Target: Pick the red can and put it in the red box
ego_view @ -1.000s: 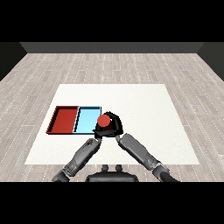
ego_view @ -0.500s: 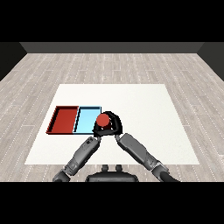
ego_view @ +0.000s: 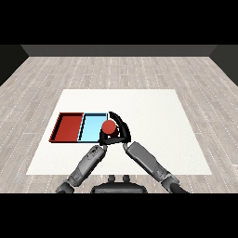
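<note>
White surface [ego_view: 153,116] under everything. Red tray [ego_view: 68,127] and light blue tray [ego_view: 92,126] side by side, left of the fingers. Right hand [ego_view: 122,131] with fingers opening away from the red can [ego_view: 109,127], at the blue tray's right edge. Left hand [ego_view: 103,141] just below; finger state hard to tell.

The red can [ego_view: 109,127] is a short cylinder seen from above, its round red top facing up, standing upright. It sits at the right edge of the light blue tray, overlapping that tray's near right corner in the view. The red tray [ego_view: 69,127] is a shallow rectangular tray with a dark rim, lying flat on the table, touching the blue tray's left side, apart from the can.
</note>
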You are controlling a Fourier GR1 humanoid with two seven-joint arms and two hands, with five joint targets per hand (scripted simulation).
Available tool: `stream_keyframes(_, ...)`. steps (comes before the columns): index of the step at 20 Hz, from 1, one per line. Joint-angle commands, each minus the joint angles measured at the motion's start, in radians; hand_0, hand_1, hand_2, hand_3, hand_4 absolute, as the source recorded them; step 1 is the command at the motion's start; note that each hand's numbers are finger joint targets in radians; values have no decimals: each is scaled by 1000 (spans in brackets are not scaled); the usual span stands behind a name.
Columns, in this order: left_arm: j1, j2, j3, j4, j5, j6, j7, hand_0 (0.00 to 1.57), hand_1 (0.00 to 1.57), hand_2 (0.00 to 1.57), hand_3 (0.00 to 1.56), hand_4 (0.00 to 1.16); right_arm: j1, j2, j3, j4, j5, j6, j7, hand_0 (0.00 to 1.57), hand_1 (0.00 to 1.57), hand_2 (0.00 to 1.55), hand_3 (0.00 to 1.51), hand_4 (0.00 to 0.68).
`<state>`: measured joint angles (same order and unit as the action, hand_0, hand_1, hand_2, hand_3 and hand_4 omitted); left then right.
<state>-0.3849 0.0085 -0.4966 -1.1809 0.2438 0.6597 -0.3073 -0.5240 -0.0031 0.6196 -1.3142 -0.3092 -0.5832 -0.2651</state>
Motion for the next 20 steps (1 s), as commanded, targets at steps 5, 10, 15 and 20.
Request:
stream_keyframes(5,-16,-8,95,65,27,-88,-39,1571,1571,1571,1507,1144,145,3,-55,-58,61,65,-81,0,0,0,0,0)
stream_keyframes(10,13,4,106,74,-12,-75,-30,1571,1571,1571,1486,1129,167,-108,-140,-292,75,39,34,0,0,0,0,0)
stream_keyframes(15,85,90,137,3,-61,-64,-58,1571,1571,1571,1483,1140,243,-173,-225,-381,46,102,22,0,0,0,0,0)
stream_keyframes(20,46,263,206,-40,-89,-77,59,1571,1571,1569,1467,1130,466,-262,-301,-404,-12,166,-60,0,0,0,0,0)
